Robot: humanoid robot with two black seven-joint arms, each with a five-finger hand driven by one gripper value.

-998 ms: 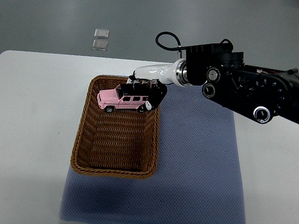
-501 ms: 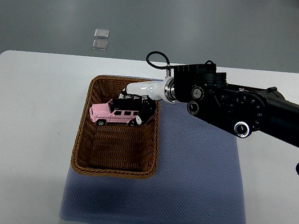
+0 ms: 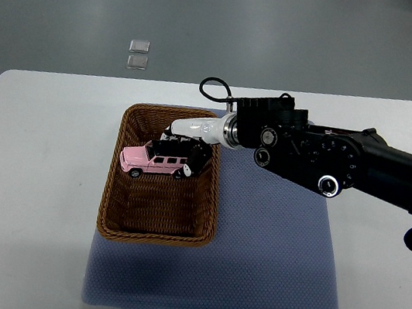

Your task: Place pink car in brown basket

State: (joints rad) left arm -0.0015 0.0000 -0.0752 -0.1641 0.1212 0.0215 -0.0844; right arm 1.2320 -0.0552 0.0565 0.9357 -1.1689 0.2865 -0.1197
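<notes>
A: Where's the pink car (image 3: 152, 162)?
B: Inside the brown basket (image 3: 119, 214), upper half, nose toward the left wall. Whether its wheels rest on the weave can't be told.

A: Which hand has it?
B: The right hand (image 3: 185, 145), arm coming in from the right edge over the blue mat (image 3: 267, 266). Left arm not visible.

A: Fingers?
B: The dark fingers (image 3: 179, 141) are curled tight over the car's black roof and rear end, clamped on it. Pink hood and front wheels stick out past them to the left.

A: Basket position?
B: On the white counter (image 3: 30, 174), lying on the left part of the mat.

A: Anything else?
B: Two small clear squares (image 3: 138, 54) on the floor beyond the counter.
</notes>
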